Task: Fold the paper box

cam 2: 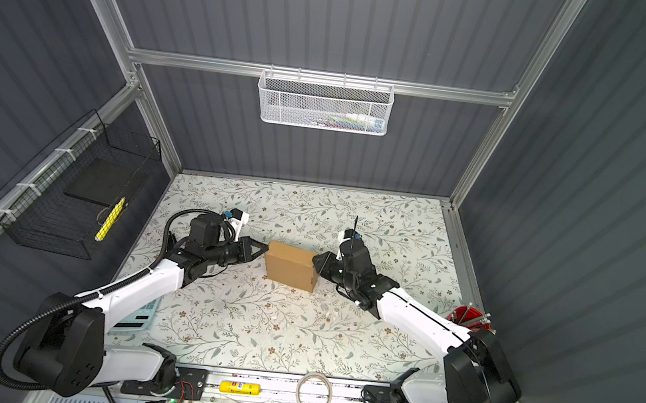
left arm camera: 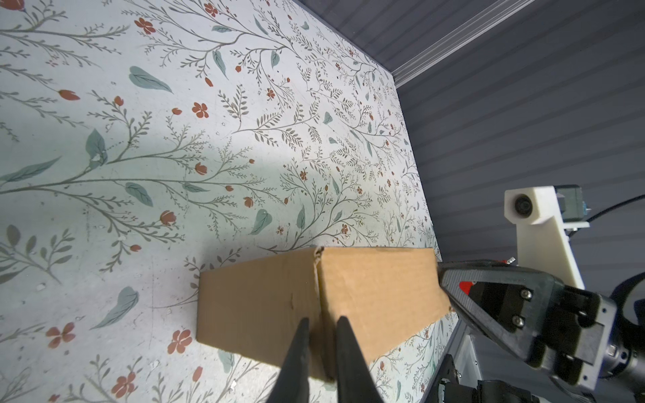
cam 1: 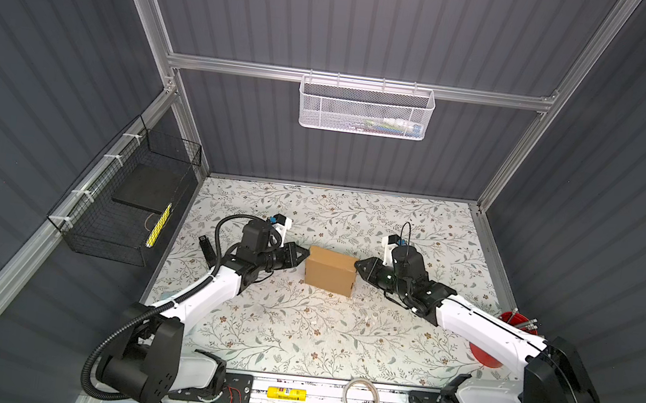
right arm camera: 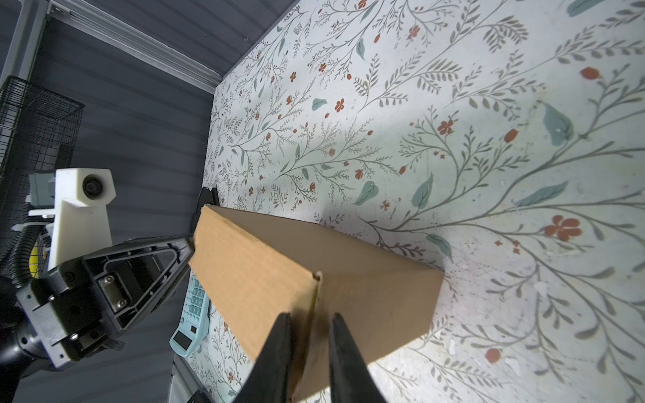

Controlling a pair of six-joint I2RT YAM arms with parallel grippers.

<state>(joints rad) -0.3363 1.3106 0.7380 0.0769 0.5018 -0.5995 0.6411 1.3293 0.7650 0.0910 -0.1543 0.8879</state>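
Box (cam 1: 330,270) sits closed between both sets of fingertips. Right gripper (cam 1: 358,265) pinches one end corner, jaws narrow. Left gripper (cam 1: 305,253) straddles the opposite corner, jaws near closed; grip probable, contact hidden. Advise equal, level inward pressure so flaps seat without skew.

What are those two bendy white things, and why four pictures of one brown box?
They are two robot arms standing at the near edge of a flowery table. Two pictures look down from two cameras high above; the other two come from small cameras on the arms' wrists, looking along the fingers. In the middle is a brown cardboard paper box, folded into shape. The right hand pinches one end. The left hand has its fingers on either side of the other end; whether it squeezes, I cannot tell. A teal calculator lies under the left arm.
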